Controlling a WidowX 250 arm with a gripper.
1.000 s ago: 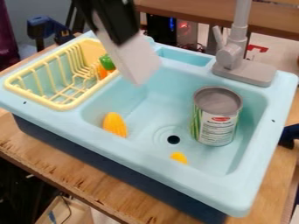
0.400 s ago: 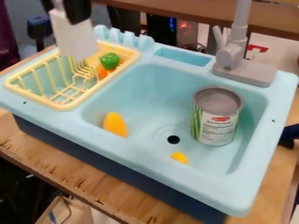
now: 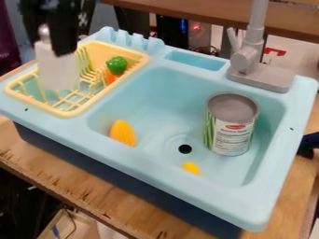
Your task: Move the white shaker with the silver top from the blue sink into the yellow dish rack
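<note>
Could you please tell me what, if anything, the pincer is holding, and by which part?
The pincer holds a white bottle-like object by its upper end, at the yellow rack.

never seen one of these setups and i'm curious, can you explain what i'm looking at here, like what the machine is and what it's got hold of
The machine is a black robot arm, reaching in from the top left, with a two-finger gripper at its end. A fixed camera looks down at a slant on the scene.

The gripper holds a white block-like thing above the yellow dish rack; I can't tell exactly what it is. In the rack are a green pepper-like piece and an orange piece.

The light blue toy sink sits on a wooden surface. In its basin are an upright can, a yellow corn-like piece and a small yellow piece, partly hidden by the rim. A grey faucet stands behind.
</note>
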